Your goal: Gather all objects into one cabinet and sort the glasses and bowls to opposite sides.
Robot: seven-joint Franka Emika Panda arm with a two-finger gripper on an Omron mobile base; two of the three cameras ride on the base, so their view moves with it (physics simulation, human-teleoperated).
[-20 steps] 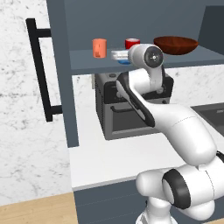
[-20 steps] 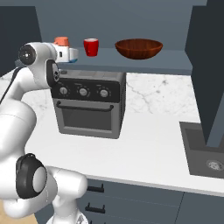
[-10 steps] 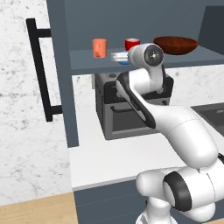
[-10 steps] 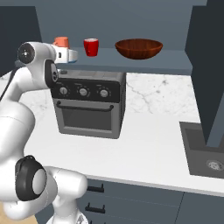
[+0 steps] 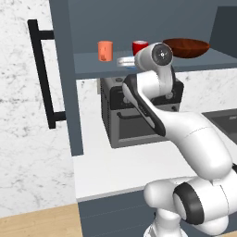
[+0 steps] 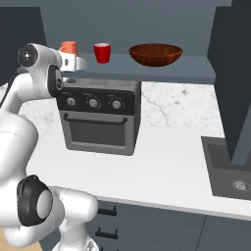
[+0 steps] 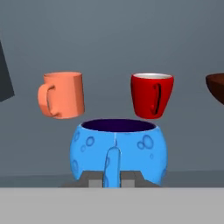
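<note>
On the cabinet shelf (image 6: 196, 66), from left to right: the orange cup (image 7: 62, 94) at far left, then the blue cup (image 7: 119, 151) nearer the front edge, grasped at its handle by the clenched claw (image 7: 113, 177), then the red cup (image 7: 152, 95), with the brown bowl (image 6: 155, 54) at right.

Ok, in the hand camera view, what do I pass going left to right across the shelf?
orange cup → blue cup held in the hand → red cup → brown bowl at the right edge.
</note>
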